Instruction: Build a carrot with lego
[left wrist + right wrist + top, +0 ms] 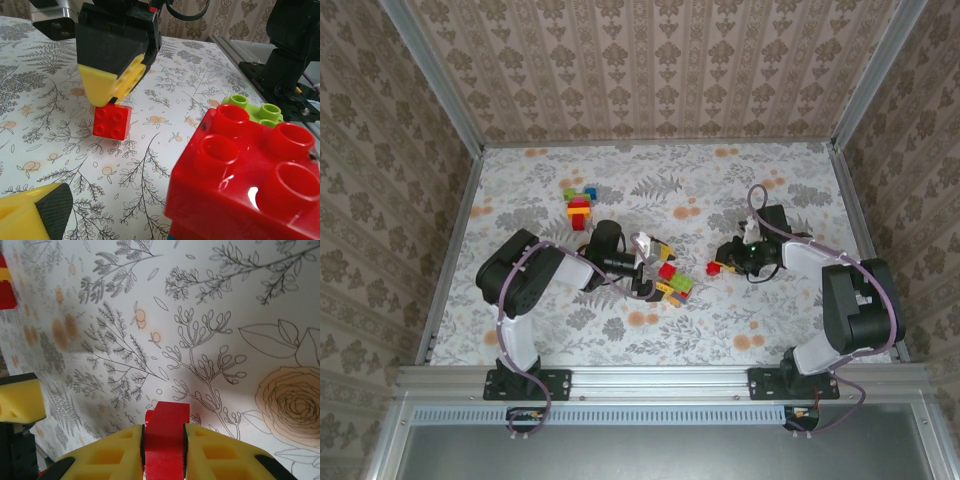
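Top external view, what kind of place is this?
Probably a lab robot cell: patterned walls box in a floral table, an aluminium frame carries two bolted arms, and lego bricks lie scattered.

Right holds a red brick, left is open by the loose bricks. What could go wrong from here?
1. The right end effector pinches the held red brick by a narrow part; it may twist or slip when pressed on.
2. The open left end effector has the foreground red brick close by; closing could knock it.
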Robot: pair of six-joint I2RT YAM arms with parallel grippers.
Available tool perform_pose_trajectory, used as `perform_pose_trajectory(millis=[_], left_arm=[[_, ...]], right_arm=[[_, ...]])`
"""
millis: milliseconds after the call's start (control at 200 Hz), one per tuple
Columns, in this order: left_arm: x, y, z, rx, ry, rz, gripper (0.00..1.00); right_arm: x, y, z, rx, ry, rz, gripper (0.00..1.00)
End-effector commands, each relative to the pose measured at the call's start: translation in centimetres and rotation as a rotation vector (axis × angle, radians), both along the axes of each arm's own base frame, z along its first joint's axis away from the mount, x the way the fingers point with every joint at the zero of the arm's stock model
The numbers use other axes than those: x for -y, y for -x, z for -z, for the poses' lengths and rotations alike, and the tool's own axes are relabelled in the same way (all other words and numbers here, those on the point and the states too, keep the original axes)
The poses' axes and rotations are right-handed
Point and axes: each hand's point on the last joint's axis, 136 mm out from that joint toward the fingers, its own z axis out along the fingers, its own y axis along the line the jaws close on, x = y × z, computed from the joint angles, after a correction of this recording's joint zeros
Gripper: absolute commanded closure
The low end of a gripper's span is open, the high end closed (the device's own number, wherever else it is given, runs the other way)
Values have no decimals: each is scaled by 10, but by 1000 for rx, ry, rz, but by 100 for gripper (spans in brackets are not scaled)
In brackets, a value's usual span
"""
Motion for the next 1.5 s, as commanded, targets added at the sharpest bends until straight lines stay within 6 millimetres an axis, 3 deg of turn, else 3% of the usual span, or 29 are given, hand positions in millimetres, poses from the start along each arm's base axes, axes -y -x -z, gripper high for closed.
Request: perform_pose_trajectory(millis=[0, 370, 915, 1230, 1495], left_arm=[[0, -2, 1, -26, 3, 15, 0], [0, -3, 3, -27, -1, 11, 0], [1, -5, 5, -36, -7, 11, 0], [0, -5, 6, -34, -7, 10, 0], [-3, 1, 0, -27, 11, 32, 0]], right_arm=[[-1, 2, 4, -8, -41, 1, 76], [9, 7, 26, -53, 24, 2, 75], [44, 16, 28, -95, 262, 8, 57], [24, 10, 0, -25, 280, -62, 41], [-1, 6, -5, -34, 443, -207, 37]])
